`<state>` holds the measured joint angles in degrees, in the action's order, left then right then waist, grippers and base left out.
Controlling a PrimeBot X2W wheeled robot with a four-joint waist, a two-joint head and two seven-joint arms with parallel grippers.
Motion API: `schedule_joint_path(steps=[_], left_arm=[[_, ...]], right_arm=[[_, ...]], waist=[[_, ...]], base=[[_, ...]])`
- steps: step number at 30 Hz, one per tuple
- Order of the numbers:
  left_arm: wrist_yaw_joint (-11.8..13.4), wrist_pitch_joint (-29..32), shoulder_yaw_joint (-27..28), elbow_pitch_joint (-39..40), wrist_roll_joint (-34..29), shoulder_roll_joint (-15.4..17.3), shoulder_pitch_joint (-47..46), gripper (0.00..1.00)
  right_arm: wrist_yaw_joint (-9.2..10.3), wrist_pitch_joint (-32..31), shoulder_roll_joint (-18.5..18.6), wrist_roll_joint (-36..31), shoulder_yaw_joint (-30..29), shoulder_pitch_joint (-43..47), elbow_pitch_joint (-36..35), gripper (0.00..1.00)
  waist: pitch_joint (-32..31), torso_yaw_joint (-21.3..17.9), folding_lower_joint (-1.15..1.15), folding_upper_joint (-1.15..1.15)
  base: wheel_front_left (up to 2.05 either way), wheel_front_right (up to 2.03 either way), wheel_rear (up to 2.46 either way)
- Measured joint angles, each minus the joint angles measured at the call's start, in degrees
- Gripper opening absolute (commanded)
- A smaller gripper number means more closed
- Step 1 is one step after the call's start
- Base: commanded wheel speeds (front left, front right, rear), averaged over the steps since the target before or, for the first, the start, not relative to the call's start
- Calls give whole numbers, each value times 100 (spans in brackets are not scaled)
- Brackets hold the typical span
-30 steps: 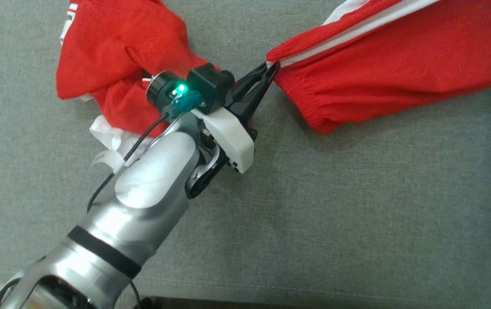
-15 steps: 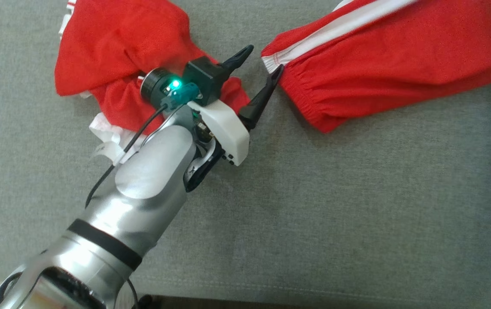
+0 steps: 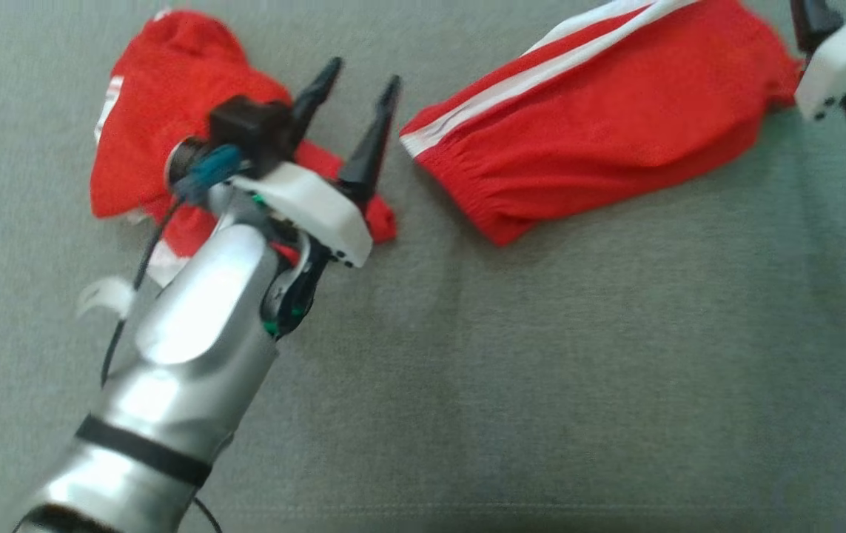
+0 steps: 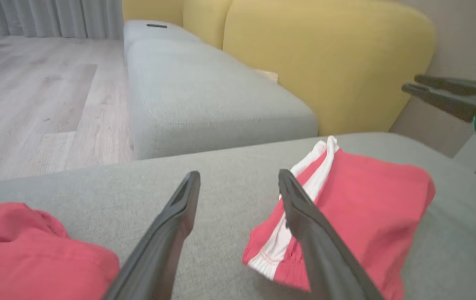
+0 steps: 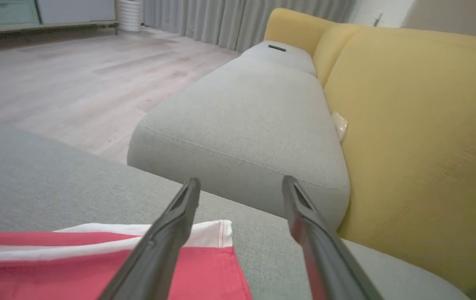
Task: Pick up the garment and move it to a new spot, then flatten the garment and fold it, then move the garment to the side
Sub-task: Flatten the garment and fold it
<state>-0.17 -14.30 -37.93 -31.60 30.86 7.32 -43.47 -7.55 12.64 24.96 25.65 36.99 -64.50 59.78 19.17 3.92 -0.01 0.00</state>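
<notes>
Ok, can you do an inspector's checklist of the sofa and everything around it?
Surface: grey fabric sofa seat.
Job's things: red garment with white stripes, lying in a narrow bundle, clear of both hands.
Clutter: crumpled red cloth under the left arm, white tag beside it.
Hands: left hand open, empty, over the gap between the red pieces; right hand open, empty, by the striped garment's corner.
Cables: black cable along the left arm.
Surroundings: yellow backrest, wooden floor, grey curtains.

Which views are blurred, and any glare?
Head view: motion blur throughout, garment edges and left gripper smeared; glare on the silver forearm. Left wrist view: mostly crisp, right gripper at its edge slightly soft. Right wrist view: sharp, even soft light.
</notes>
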Motion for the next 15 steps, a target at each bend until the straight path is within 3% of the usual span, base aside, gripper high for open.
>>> schedule_joint_path(steps=[9,15], left_arm=[[169,-18,1049,1150,-272,56,1267,100],[162,-18,1414,1408,-532,13,1961,100]], right_arm=[[0,167,-163,198,-814,1221,-1053,100],[0,172,-332,-159,-1588,2374,-1833,100]], waist=[[-694,-392,-1,0],[-1008,-586,0,0]], base=[[0,0,0],[0,0,0]])
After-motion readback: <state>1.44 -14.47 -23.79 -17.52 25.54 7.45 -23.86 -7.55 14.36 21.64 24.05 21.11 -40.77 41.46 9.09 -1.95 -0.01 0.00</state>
